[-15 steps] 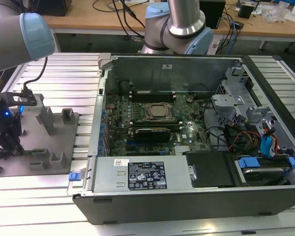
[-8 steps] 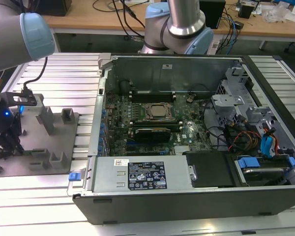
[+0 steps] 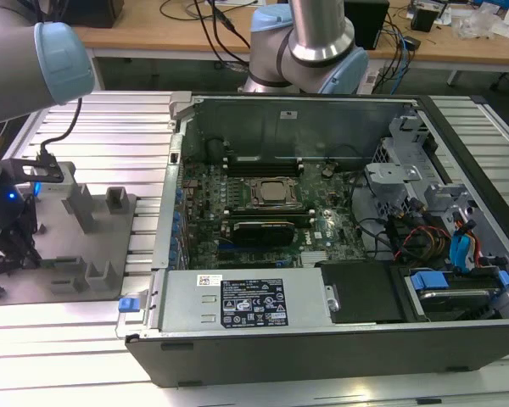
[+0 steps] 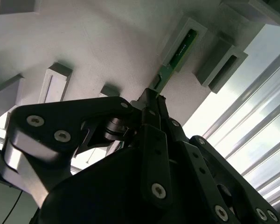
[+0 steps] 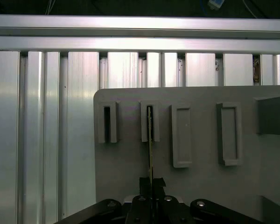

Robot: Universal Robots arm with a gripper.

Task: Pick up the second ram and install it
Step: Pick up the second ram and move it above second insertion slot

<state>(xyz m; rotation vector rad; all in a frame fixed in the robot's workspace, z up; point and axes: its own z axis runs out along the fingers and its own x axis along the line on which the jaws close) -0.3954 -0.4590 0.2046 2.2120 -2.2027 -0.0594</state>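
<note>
Fingers [image 4: 150, 114] pinching second ram [image 4: 180, 52] (green), in tray [image 4: 107, 42]

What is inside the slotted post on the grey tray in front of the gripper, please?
The second ram stands in its slot, its near end clamped in the gripper. The walls of the post hide the ram's seated edge.
</note>
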